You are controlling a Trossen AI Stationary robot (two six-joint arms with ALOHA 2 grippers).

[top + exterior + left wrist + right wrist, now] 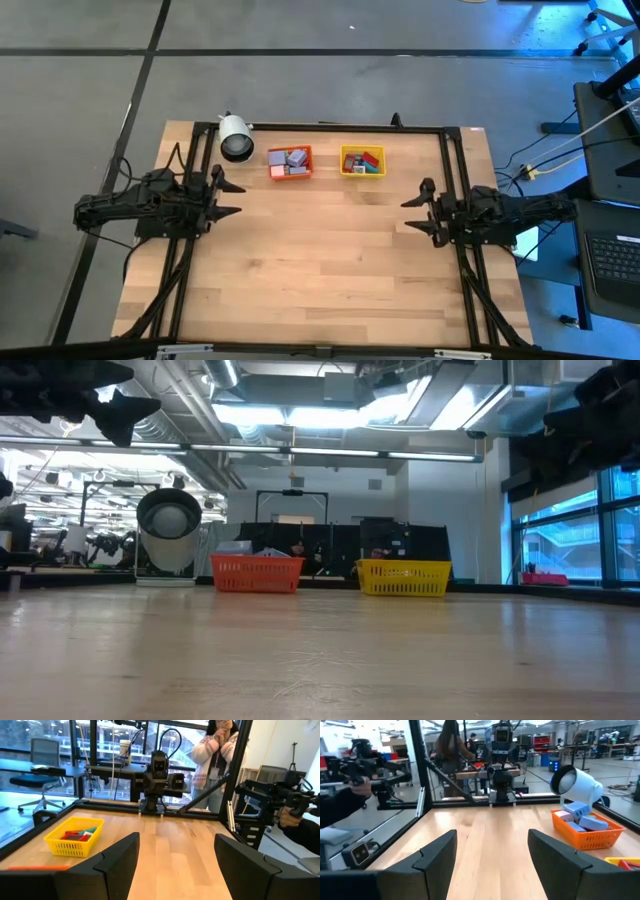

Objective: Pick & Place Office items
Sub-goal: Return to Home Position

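The office items show as small blocks inside two mesh bins at the table's far side. Lilac, blue and pink blocks (292,159) lie in the orange bin (290,162); red, green and blue ones (364,160) lie in the yellow bin (362,161). My left gripper (236,199) stands open at the table's left edge, pointing level toward the middle, with nothing between its fingers (120,862). My right gripper (412,213) stands open at the right edge, facing it, also with nothing between its fingers (437,857).
A white cylindrical camera-like object (236,137) stands left of the orange bin. Bare wood (320,260) spreads between the arms and toward the near edge. Black frame rails (455,160) run along the table's sides. People (217,750) stand beyond the table.
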